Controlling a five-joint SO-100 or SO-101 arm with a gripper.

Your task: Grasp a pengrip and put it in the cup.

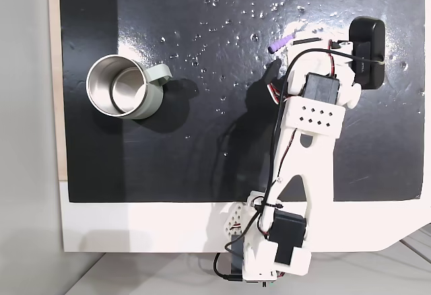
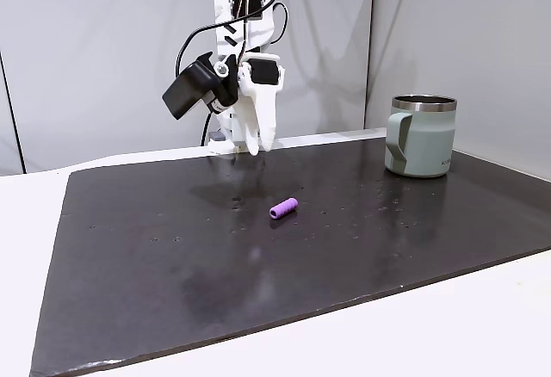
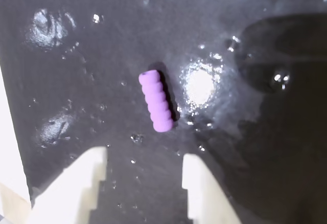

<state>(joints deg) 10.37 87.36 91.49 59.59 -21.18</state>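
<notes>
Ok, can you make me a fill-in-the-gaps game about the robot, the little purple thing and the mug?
1. The pengrip is coloured ____.
2. The pengrip lies on the black mat, not inside the ____.
3. In the wrist view the gripper is ____, with nothing between its fingers.
4. The cup stands upright and has nothing ____ it.

Missing words: purple; cup; open; inside

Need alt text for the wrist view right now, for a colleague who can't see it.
A small purple ribbed pengrip lies on a glossy black mat, just ahead of the open gripper, whose two white fingertips frame the bottom edge without touching it.
</notes>
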